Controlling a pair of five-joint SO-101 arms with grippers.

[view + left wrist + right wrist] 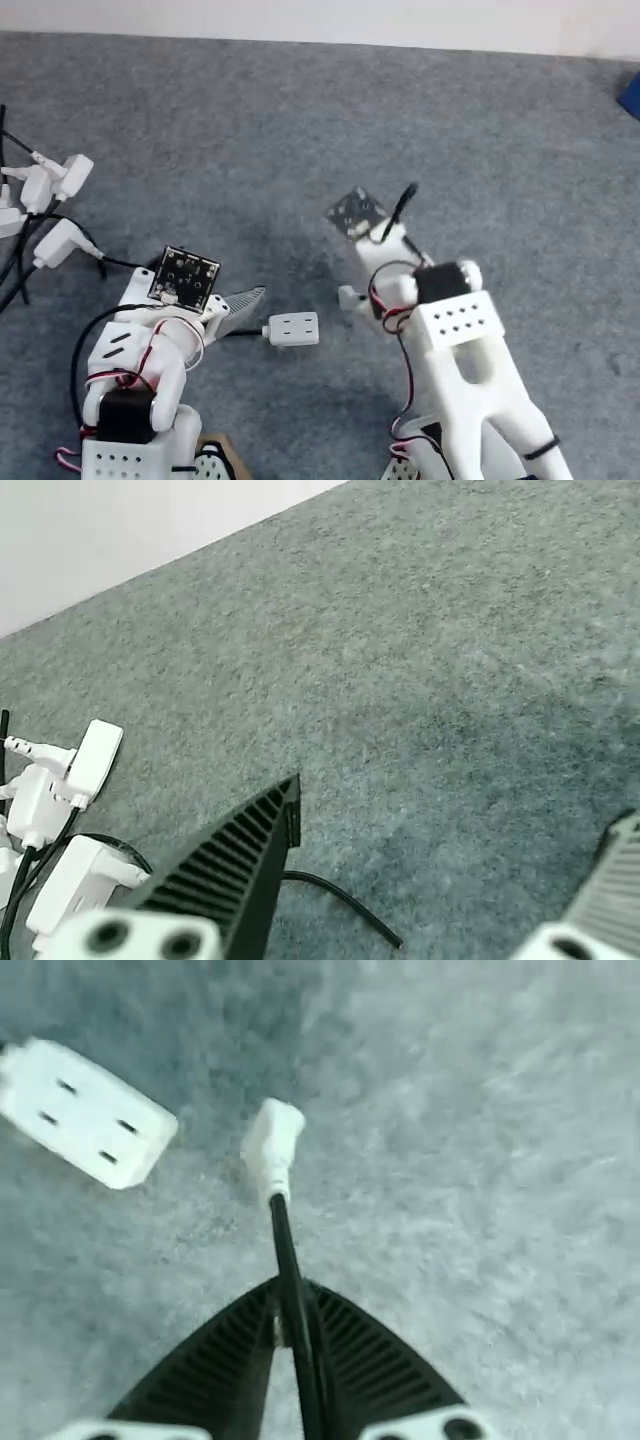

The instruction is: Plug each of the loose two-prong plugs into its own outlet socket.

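Note:
A white outlet block [293,329] lies on the grey carpet between the two arms, its slots facing up. My right gripper [287,1290] is shut on the black cord [290,1250] of a white two-prong plug [272,1145]. That plug [349,296] sticks out past the fingertips and hangs a short way from the outlet block [88,1110], apart from it. My left gripper [458,802] stands open beside the block's black cord [340,905], with nothing between its fingers [240,865]. More loose white plugs [60,176] lie at the far left.
A cluster of white plugs [62,780] and black cords [18,265] sits at the carpet's left edge. A blue object [630,95] shows at the right edge. Open carpet lies beyond both arms, up to a pale wall [320,15].

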